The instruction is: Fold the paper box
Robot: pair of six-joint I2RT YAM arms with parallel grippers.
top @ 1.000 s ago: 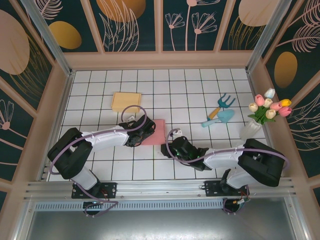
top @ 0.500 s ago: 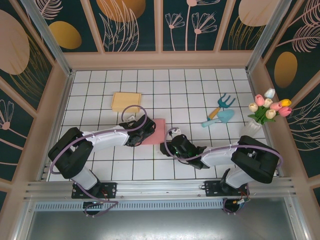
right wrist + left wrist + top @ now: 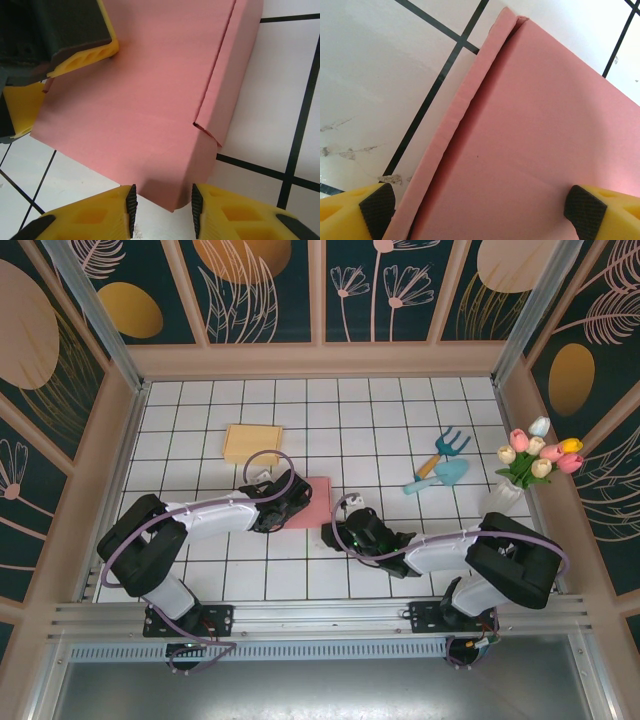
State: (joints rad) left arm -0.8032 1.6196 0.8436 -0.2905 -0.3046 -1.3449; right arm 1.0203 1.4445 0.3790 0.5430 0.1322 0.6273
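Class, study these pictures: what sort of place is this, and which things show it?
Probably a staged robot test cell: a white gridded tabletop, printed flower-pattern wall panels, two white robot arms on a metal rail, and a white vase of pastel tulips as a prop.

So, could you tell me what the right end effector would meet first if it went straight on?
Most likely the pink paper box, whose near corner lies just ahead of the right end effector; depth is unclear.
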